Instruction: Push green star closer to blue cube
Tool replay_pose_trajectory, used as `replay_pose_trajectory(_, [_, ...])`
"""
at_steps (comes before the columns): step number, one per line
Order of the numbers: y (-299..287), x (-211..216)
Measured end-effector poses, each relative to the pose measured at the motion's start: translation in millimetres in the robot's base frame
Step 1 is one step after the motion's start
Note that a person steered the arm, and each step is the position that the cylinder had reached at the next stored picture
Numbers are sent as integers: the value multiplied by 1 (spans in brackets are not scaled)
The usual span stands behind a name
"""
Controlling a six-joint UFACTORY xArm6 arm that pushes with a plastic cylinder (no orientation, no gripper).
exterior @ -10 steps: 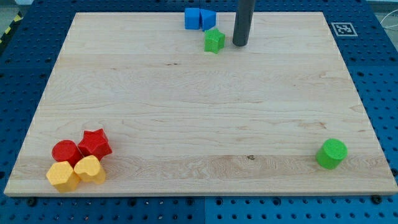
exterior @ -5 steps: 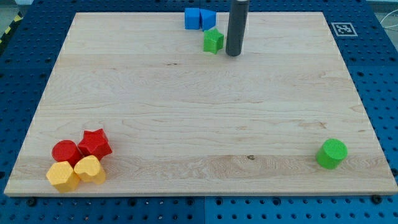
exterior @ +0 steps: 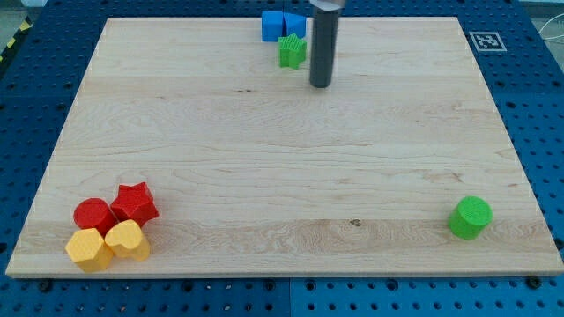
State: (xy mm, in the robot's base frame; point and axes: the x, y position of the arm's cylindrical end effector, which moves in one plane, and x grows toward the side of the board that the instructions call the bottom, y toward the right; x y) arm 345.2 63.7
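Top of the pale wooden board (exterior: 264, 158): our small green star-shaped block (exterior: 292, 51) sits right below the blue cube-shaped block (exterior: 273, 25), touching it or very nearly so; a 2nd blue block (exterior: 295, 24) of unclear shape sits at the cube's right. We carry no gripper or hand, so there's nothing to open or shut, only a straight dark rod. My tip (exterior: 321, 85) rests on the board just beside the star, to its lower right in the view, w/ a thin gap showing; no contact that we can see.

We judge the task near done, w/ little room left to close. The star looks like a light, rigid plastic piece that should slide easily on smooth wood. It can't be held, only nudged, and the best contact spot is probably its lower edge, approx. centred, so the push runs up toward the cube. An off-centre touch on a point could spin it or send it sideways, and a hard shove may shift both blue blocks.

Elsewhere, well apart: at the view's bottom left, a cluster of 4, i.e. a red star block (exterior: 136, 202), a red round block (exterior: 93, 215) and 2 yellow blocks (exterior: 89, 249) (exterior: 127, 239); at bottom right, 1 green cylinder block (exterior: 470, 217).
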Motion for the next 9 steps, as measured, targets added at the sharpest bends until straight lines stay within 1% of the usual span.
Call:
replay_pose_trajectory(1, [7,-32])
replay_pose_trajectory(2, [-2,-61])
replay_pose_trajectory(3, [-24,-68])
replay_pose_trajectory(4, [-32,-68])
replay_pose_trajectory(5, [-14,-68])
replay_pose_trajectory(6, [2,-46])
replay_pose_trajectory(7, [-5,-14])
replay_pose_trajectory(8, [-29,-12])
replay_pose_trajectory(9, [-56,-25])
